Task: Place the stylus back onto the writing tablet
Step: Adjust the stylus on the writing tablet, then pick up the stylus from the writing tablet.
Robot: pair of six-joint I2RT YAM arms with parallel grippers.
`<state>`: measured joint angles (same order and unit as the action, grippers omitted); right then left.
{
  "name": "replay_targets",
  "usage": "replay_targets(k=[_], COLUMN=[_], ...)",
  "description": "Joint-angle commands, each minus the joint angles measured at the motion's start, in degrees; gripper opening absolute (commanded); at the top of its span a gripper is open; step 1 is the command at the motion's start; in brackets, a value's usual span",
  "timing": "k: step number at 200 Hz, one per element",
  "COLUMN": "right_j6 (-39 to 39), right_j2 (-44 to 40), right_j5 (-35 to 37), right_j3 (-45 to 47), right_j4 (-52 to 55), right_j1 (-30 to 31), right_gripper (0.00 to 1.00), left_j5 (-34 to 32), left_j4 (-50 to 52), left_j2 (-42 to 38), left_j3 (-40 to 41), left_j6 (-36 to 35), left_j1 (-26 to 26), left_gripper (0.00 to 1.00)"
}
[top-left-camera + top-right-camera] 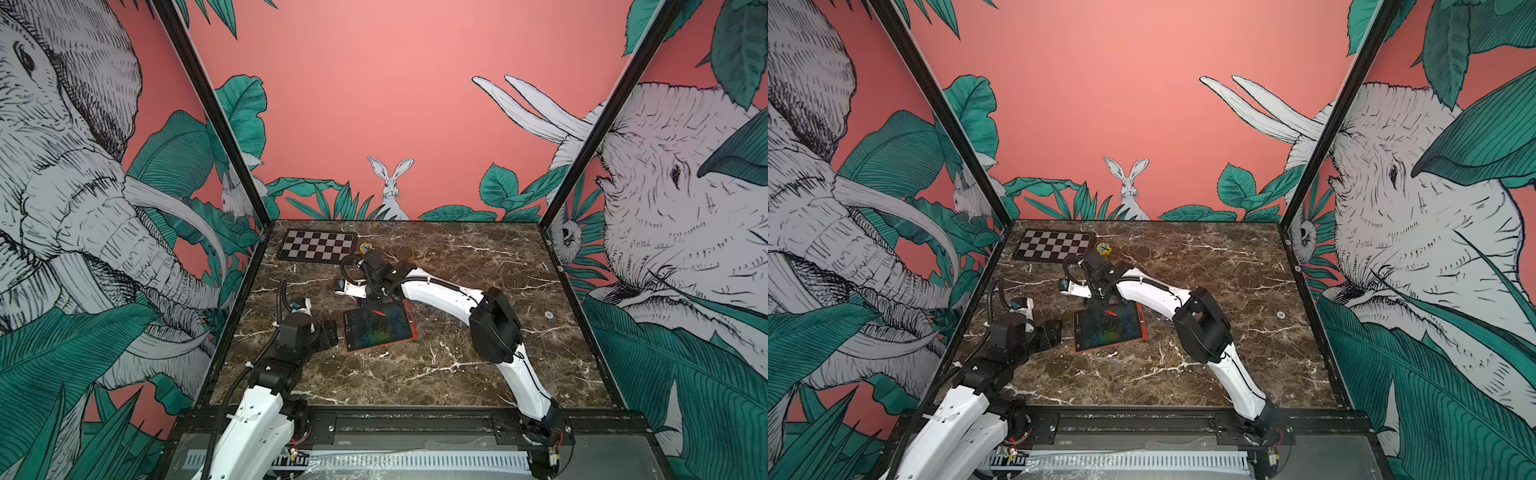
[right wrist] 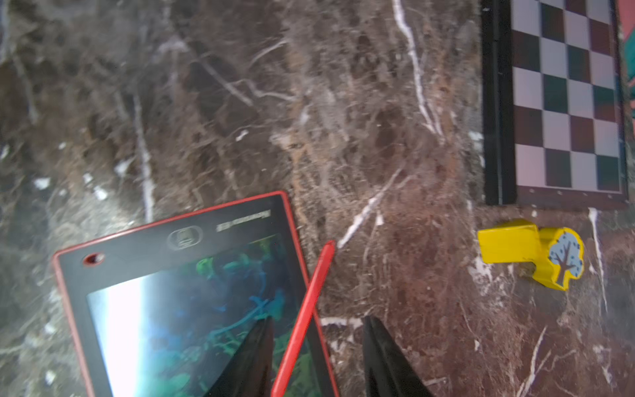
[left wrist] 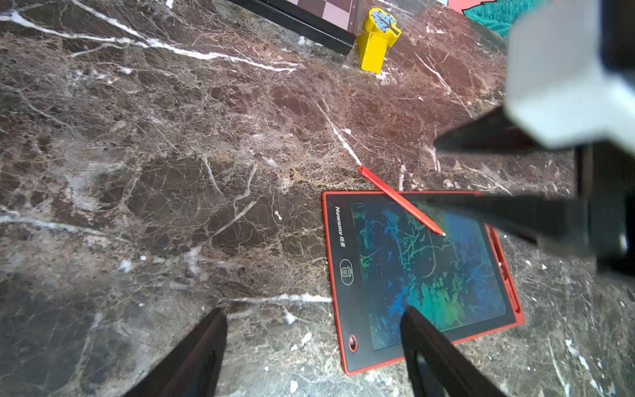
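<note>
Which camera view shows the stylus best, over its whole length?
The left wrist view: the whole stylus shows sharply, tip on the tablet, other end past its edge. The right wrist view cuts the stylus off at one end; in both top views it is only a tiny red sliver.

Even light; white glare on writing tablet

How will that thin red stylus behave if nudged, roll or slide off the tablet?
Likely light and stiff: the stylus looks like a thin, straight stick. It lies across the frame edge of the writing tablet, one end past it, so a nudge could pivot or slide it off. Round enough to roll? Cannot tell.
</note>
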<state>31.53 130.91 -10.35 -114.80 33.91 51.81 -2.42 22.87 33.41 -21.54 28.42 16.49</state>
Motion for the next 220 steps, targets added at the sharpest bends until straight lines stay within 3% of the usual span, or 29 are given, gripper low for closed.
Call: replay_targets(k=[1, 53, 102, 220], right_j6=[-6.8, -12.1, -14.3, -15.1], right_j2=[4.1, 11.6, 12.5, 15.6], right_j5=[-0.4, -0.4, -1.9, -3.5], right_j3=[-5.5, -17.0, -17.2, -19.7], right_j4=[6.3, 16.0, 17.2, 19.8], right_j1=[-1.2, -2.3, -2.3, -2.3], right_gripper=[0.46, 0.48, 0.51, 0.45], left_j5=[-0.7, -1.5, -1.5, -1.5], left_j4=[0.9, 1.6, 1.5, 1.2], left_j2=[-1.0, -2.6, -2.6, -2.5], left_j3=[0.6, 1.0, 1.3, 1.5], left_j6=[-0.2, -0.4, -0.5, -0.3], left_j1=[0.2, 0.2, 0.2, 0.2], left_gripper=[0.82, 0.82, 0.82, 0.82])
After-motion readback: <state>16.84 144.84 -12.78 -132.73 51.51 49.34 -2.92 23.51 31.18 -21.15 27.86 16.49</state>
